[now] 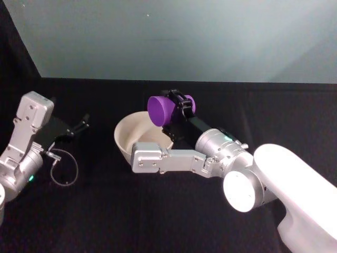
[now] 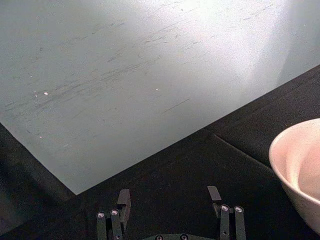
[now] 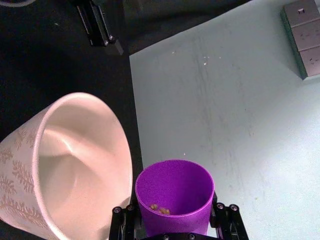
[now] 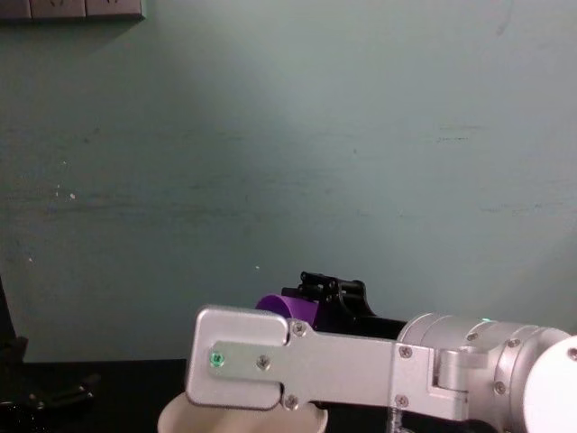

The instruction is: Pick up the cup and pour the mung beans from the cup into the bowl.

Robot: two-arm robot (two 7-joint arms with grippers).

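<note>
- Starting nearest the robot, the right arm's silver link [image 1: 152, 158] is seen across the near rim of the bowl [image 1: 122, 138]. Whether the two touch cannot be told. A knock from this link while the wrist is rolled could shift or tip the bowl on the black desk [image 1: 131, 221].
- A spill is judged the main risk. The cup [image 1: 159, 109] is held tipped on its side above the bowl's far right rim rather than over its middle, so beans could be dropped past the rim onto the desk.
- A few mung beans [image 3: 160, 208] are seen lying inside the cup, so the pour is judged unfinished. More tilt seems needed, and a jerk could scatter them.
- The right end effector [image 1: 180, 104] is held well open by the cup, with one finger set against each side of its wall.
- The left end effector [image 2: 168, 197] is parked well apart at the left of the desk, its fingers spread wide with nothing between them.
- Beyond the desk, a pale teal wall [image 1: 184, 37] is seen.
</note>
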